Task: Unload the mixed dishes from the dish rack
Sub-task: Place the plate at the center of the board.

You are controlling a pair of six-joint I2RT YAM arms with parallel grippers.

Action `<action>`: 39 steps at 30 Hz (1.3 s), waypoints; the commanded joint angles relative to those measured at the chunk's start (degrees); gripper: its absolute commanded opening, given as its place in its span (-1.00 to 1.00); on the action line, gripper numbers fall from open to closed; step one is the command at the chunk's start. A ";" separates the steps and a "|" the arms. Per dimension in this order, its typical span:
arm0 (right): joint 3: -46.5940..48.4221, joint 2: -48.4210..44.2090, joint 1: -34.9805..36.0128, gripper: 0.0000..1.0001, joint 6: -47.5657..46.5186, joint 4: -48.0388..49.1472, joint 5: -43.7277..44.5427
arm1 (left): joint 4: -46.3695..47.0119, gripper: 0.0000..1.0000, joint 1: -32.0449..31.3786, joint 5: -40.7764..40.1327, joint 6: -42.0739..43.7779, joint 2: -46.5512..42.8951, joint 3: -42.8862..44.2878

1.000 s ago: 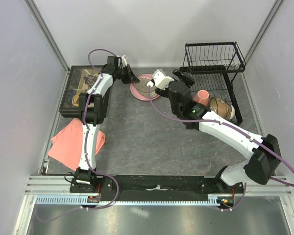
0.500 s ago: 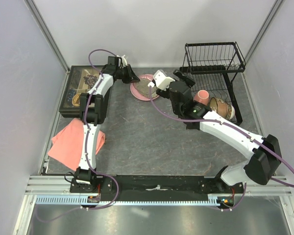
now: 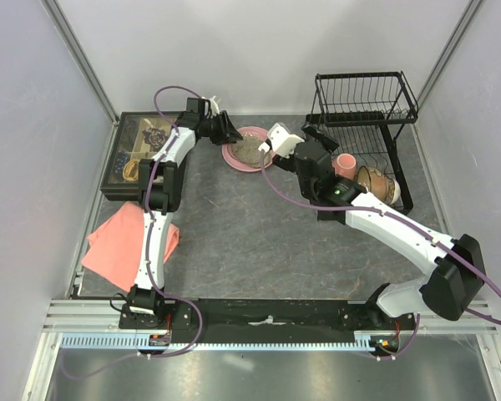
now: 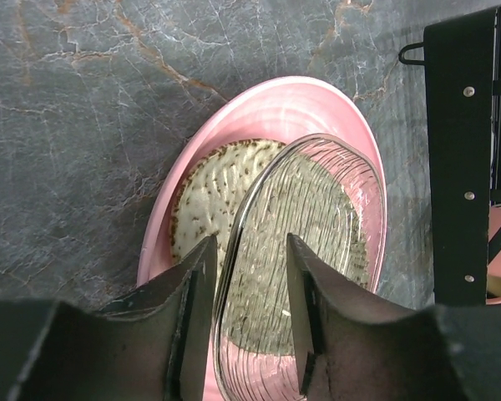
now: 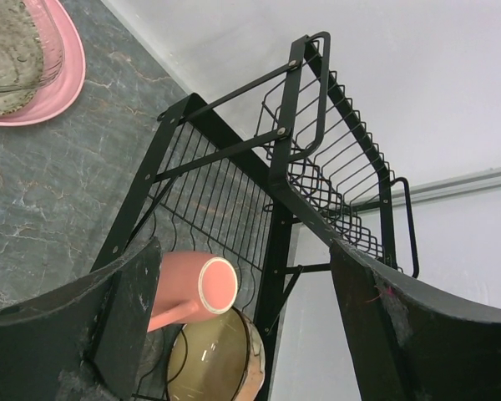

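The large pink plate [image 3: 252,159] lies flat on the table left of the black wire dish rack [image 3: 366,107]. The speckled plate [image 4: 204,196] lies on it, with a clear ribbed glass dish [image 4: 313,209] on top. My left gripper [image 4: 250,242] hovers over this stack, open, its fingers astride the glass dish's rim. The salmon-pink mug [image 5: 188,292] and the amber-brown bowl [image 5: 217,363] lie in the rack's lower tier [image 5: 225,200]. My right gripper [image 5: 244,246] is open wide and empty, in front of the rack above the mug.
A dark tray of small items [image 3: 136,156] stands at the far left. A folded salmon-pink cloth [image 3: 121,241] lies near the left arm's base. The rack's upper basket [image 5: 334,142] overhangs the lower tier. Walls close in on both sides.
My right arm has barely moved. My left gripper has stayed in place over the plate stack.
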 commanded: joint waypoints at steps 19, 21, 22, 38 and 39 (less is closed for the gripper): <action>-6.11 -8.46 -6.22 0.80 9.50 -4.26 -4.96 | -1.16 0.56 0.95 -5.64 4.95 -8.59 1.04; -6.73 -9.43 -7.01 0.80 10.99 -4.61 -5.84 | -1.16 0.62 1.21 -5.47 4.86 -10.08 0.87; -7.34 -9.78 -7.80 0.80 11.52 -5.14 -6.37 | -1.16 0.63 1.39 -5.29 4.69 -10.61 0.87; -12.27 -14.97 -22.38 0.79 25.23 -10.24 -17.61 | -3.01 0.86 1.74 -3.09 11.89 -23.95 -11.59; -12.18 -14.97 -24.57 0.79 25.76 -10.94 -19.10 | -3.36 0.85 1.74 -3.62 13.98 -25.02 -13.00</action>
